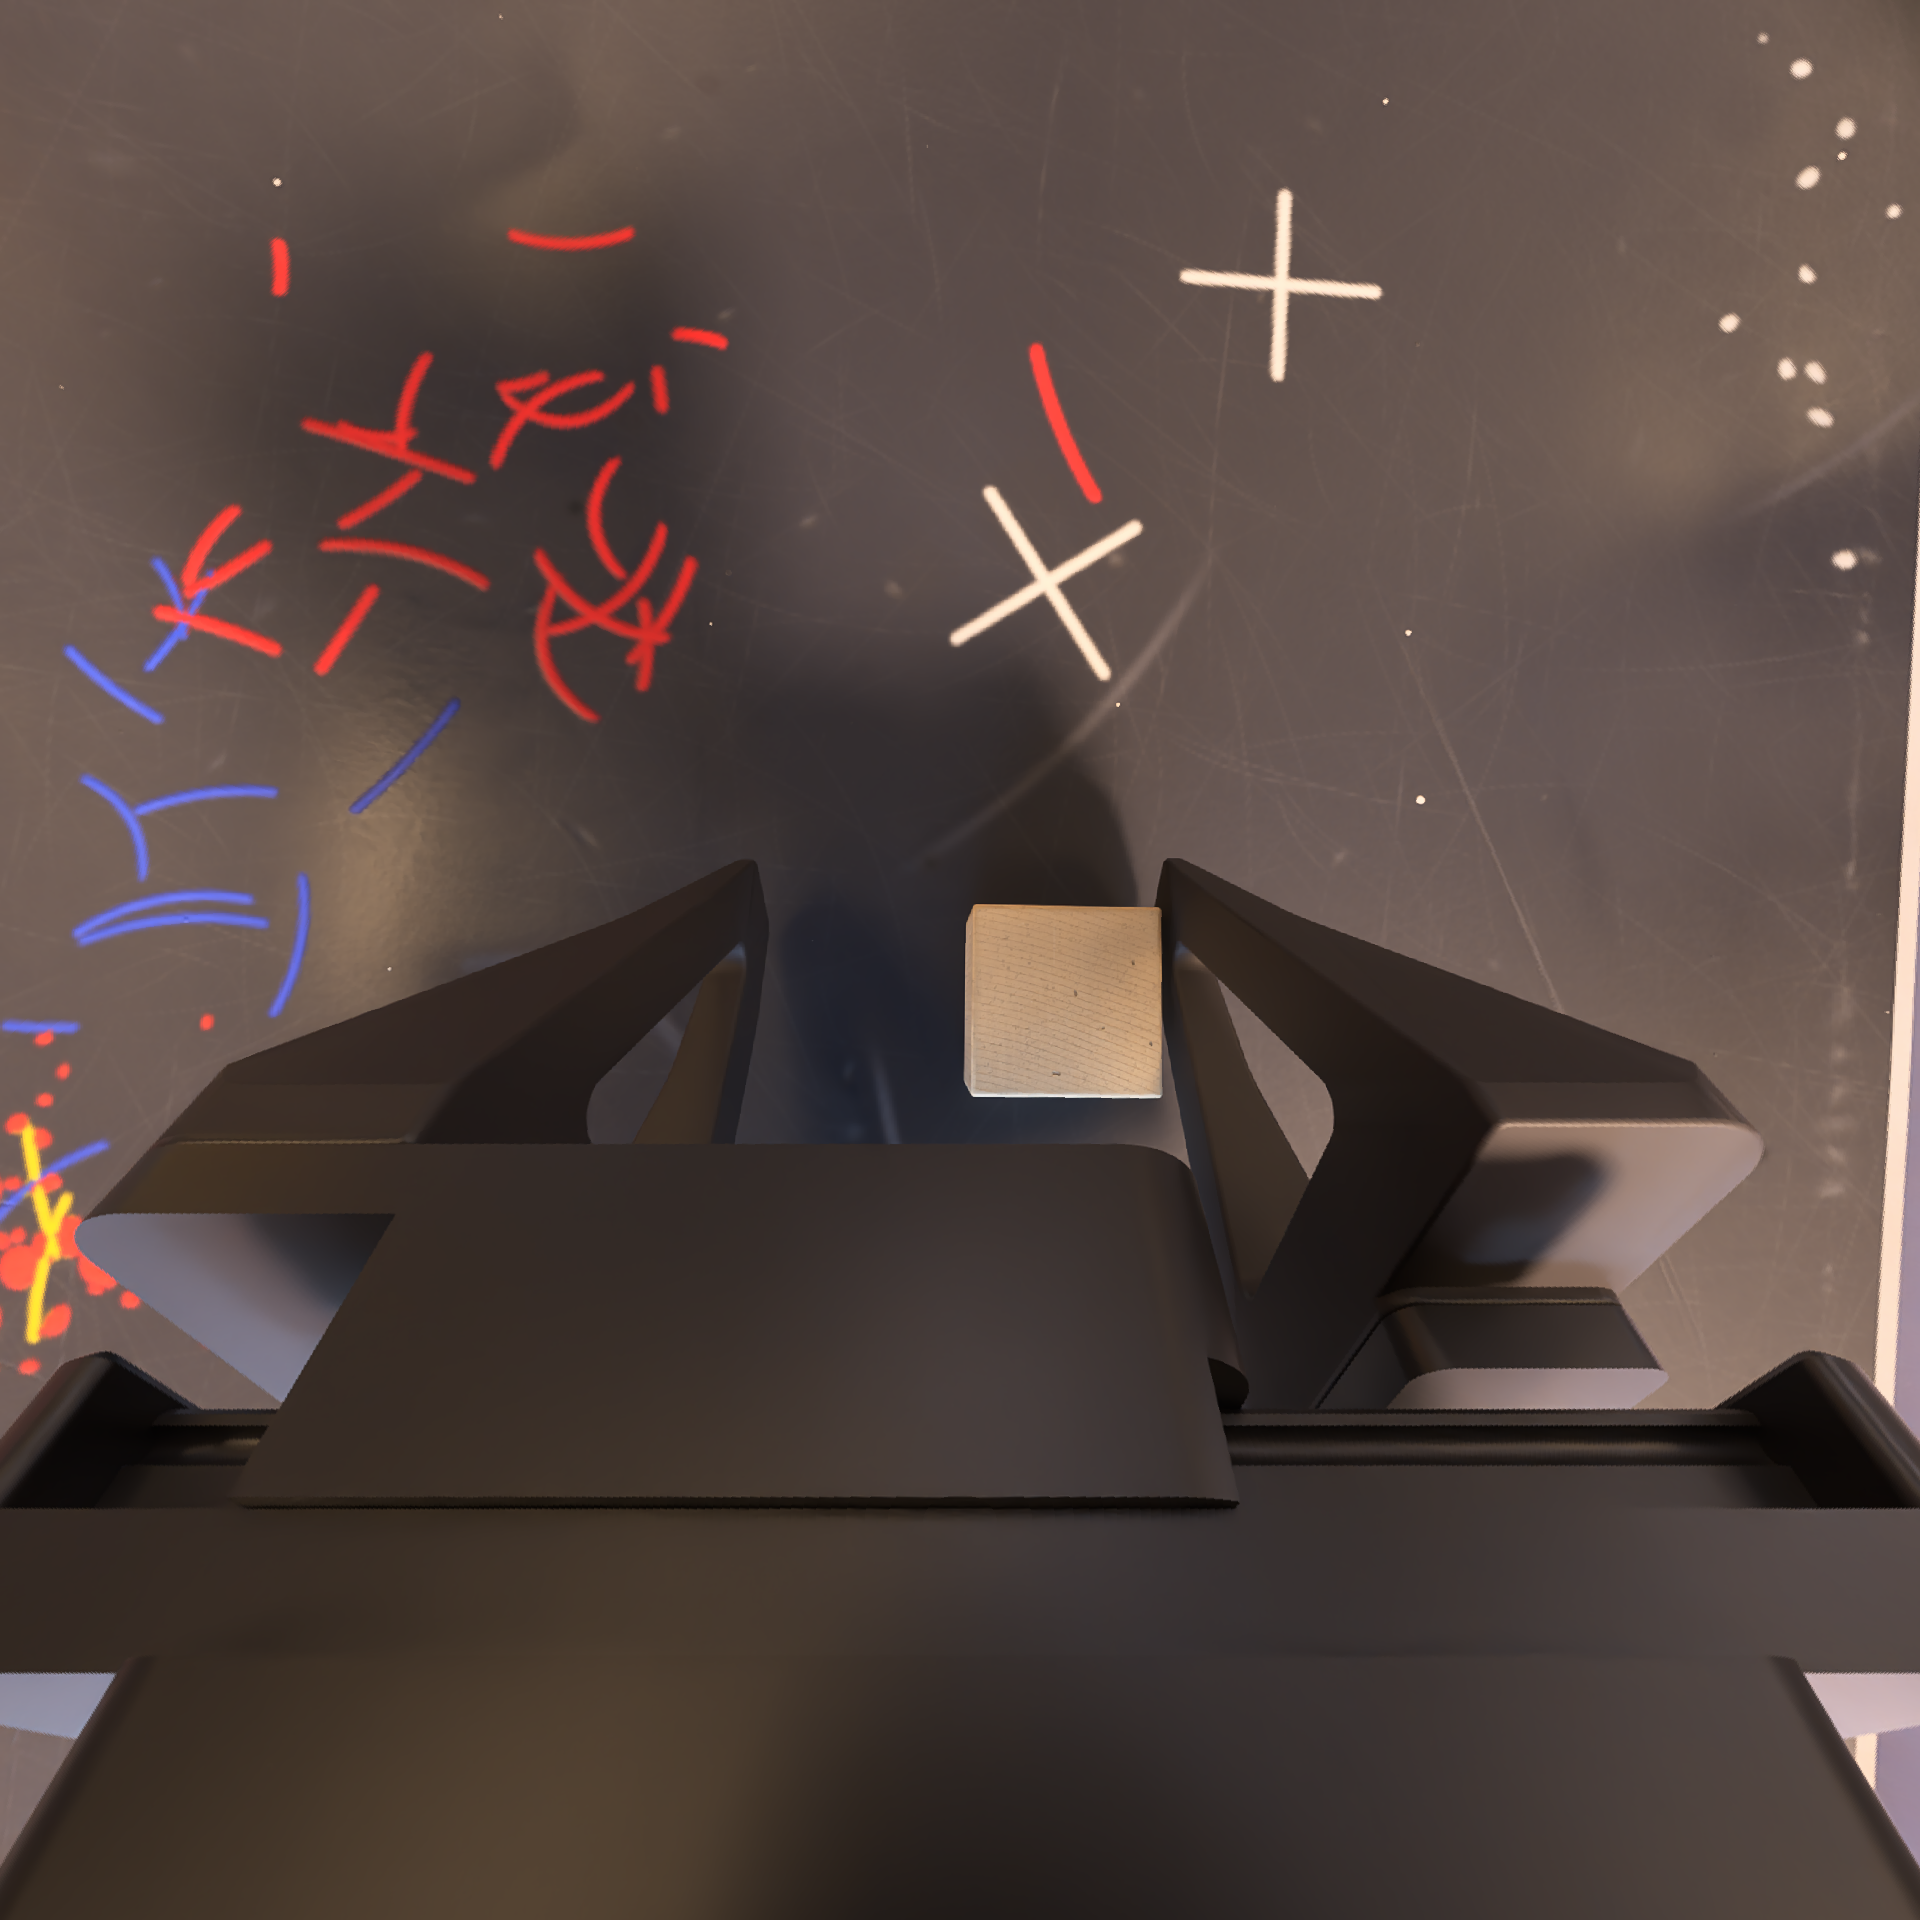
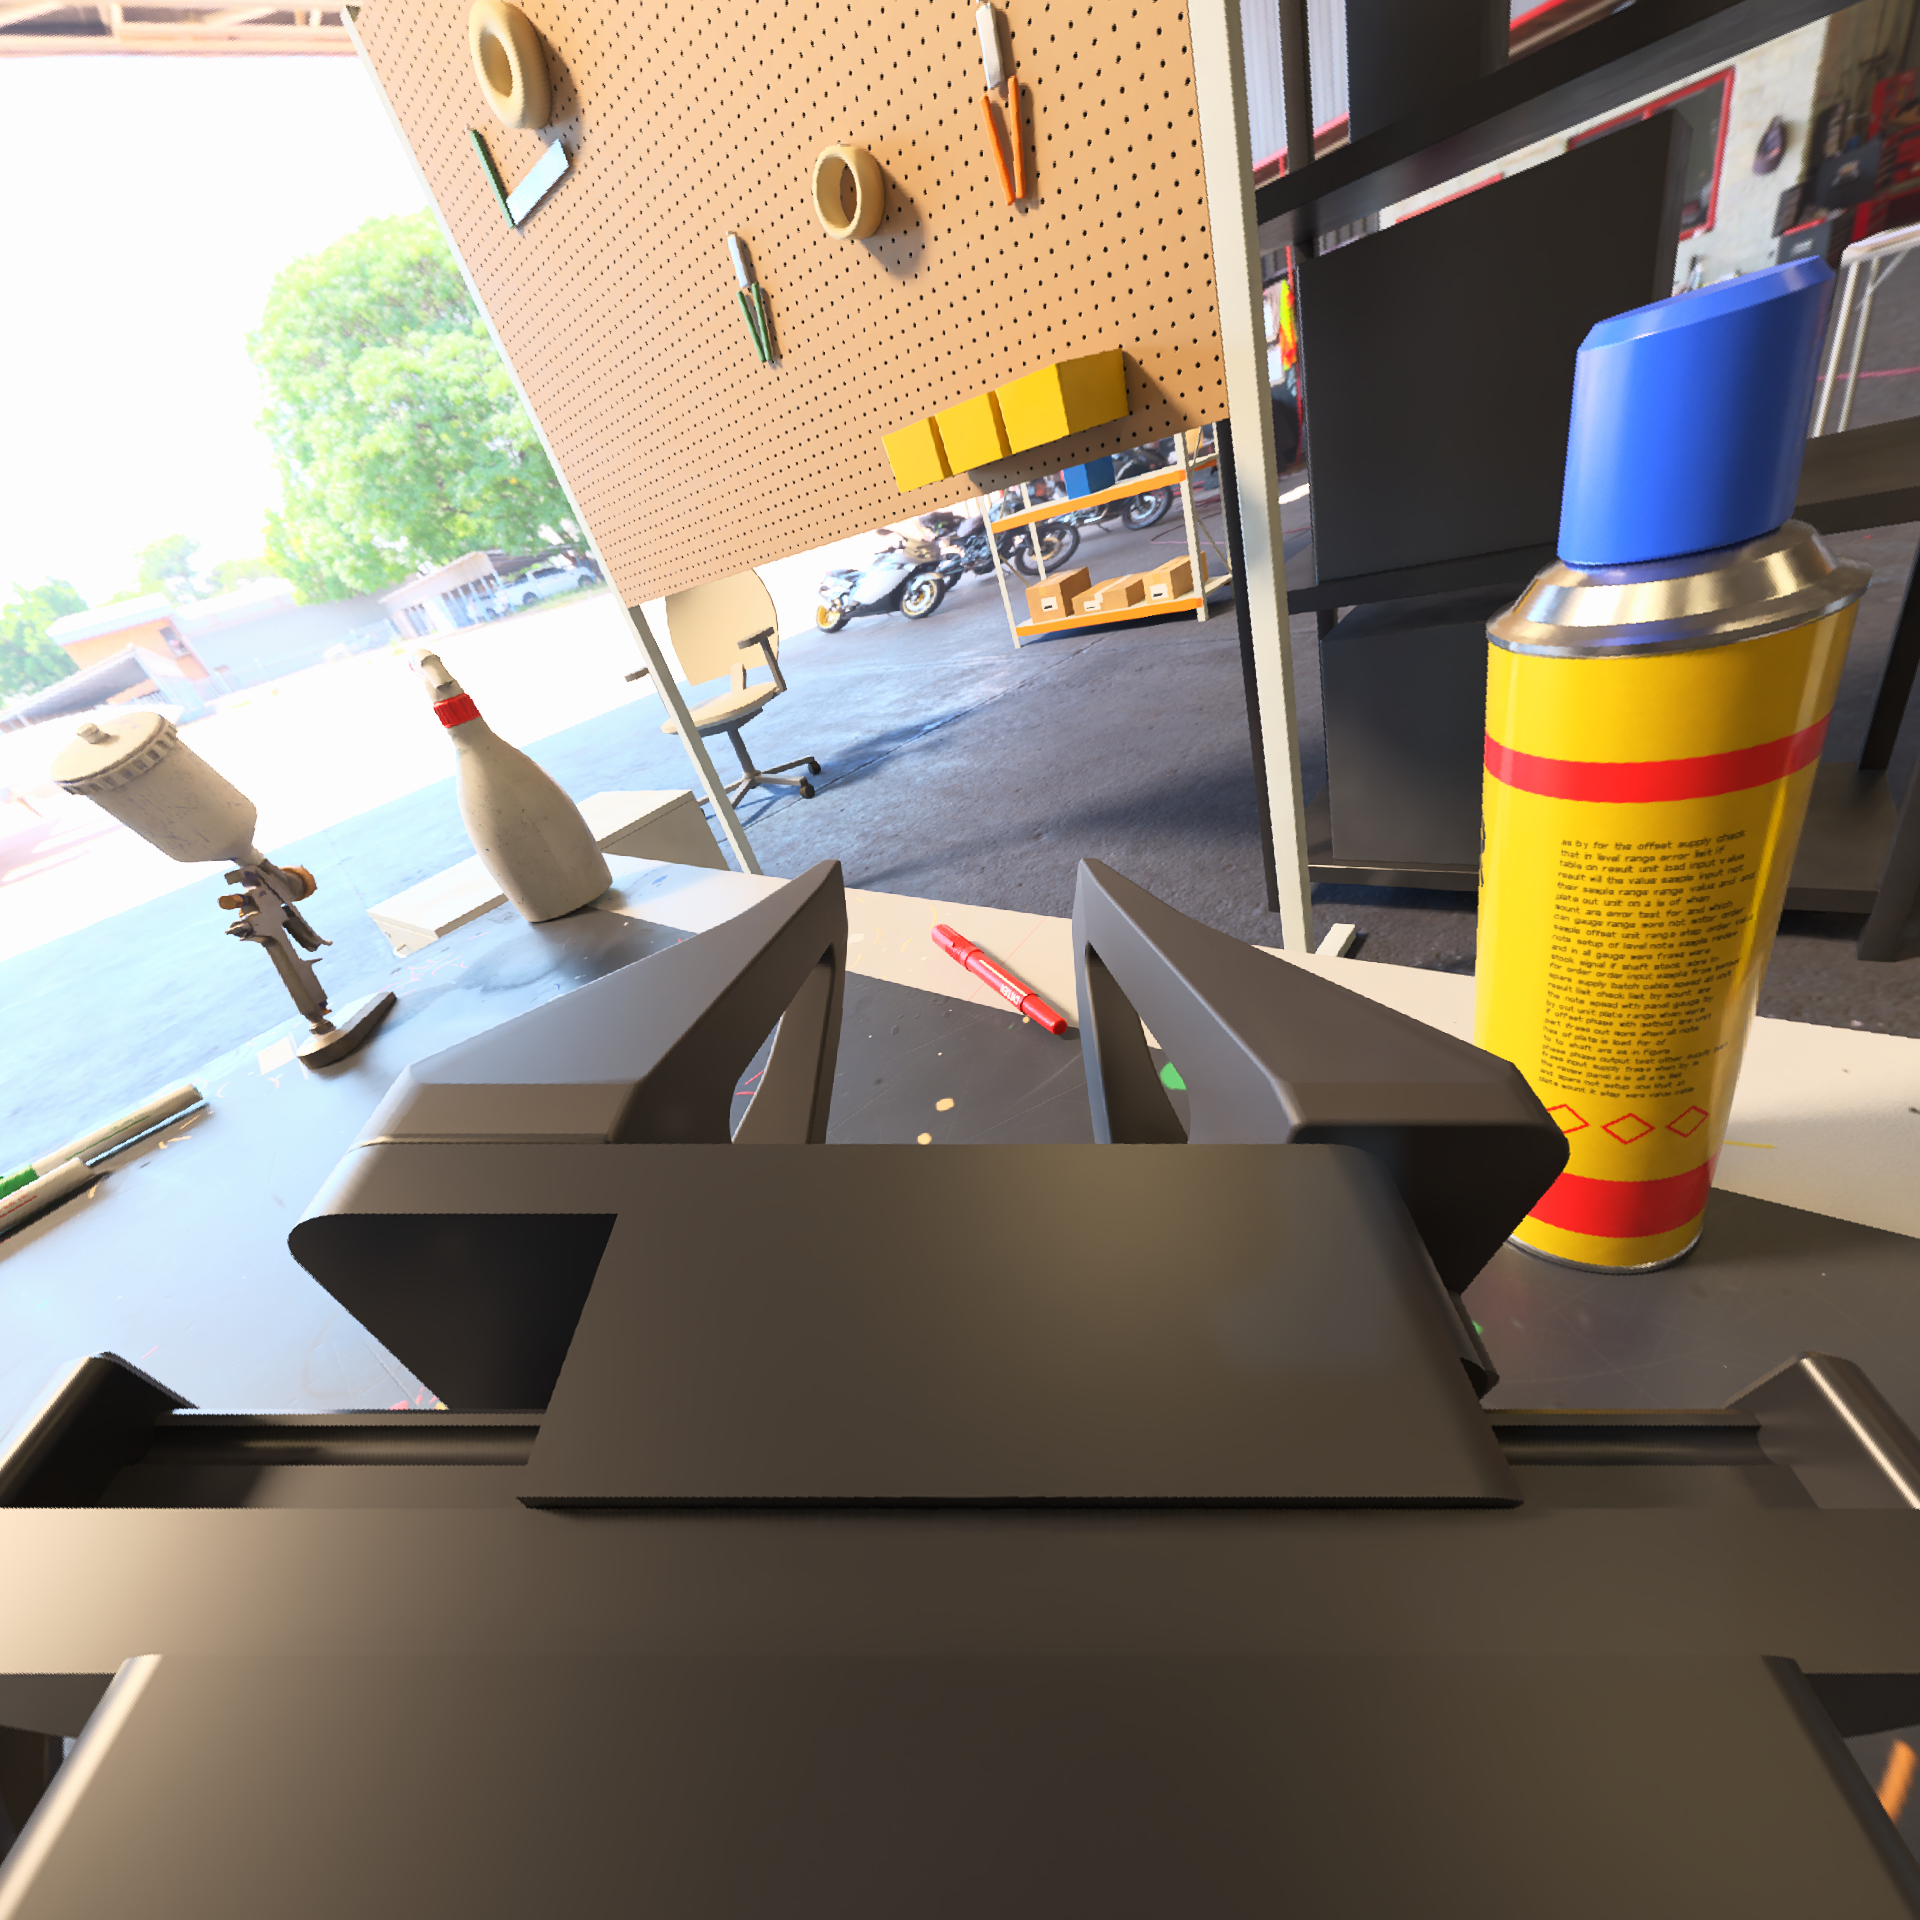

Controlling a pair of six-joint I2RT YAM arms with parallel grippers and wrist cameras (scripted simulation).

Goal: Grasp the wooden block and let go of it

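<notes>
In the left wrist view a small pale wooden block (image 1: 1062,1000) sits on the dark tabletop (image 1: 1455,623) between my left gripper's (image 1: 961,883) fingers. It lies close against the right finger (image 1: 1184,935), with a wide gap to the left finger (image 1: 743,935). The left gripper is open and points down at the table. My right gripper (image 2: 958,883) is open and empty, held low over the table. The block does not show in the right wrist view.
The tabletop bears red, blue and white marker strokes; its right edge (image 1: 1896,1039) is near. In the right wrist view: a yellow spray can (image 2: 1652,935) close right, red marker (image 2: 997,979), white bottle (image 2: 520,800), spray gun (image 2: 208,831), pens (image 2: 94,1153), pegboard (image 2: 831,260).
</notes>
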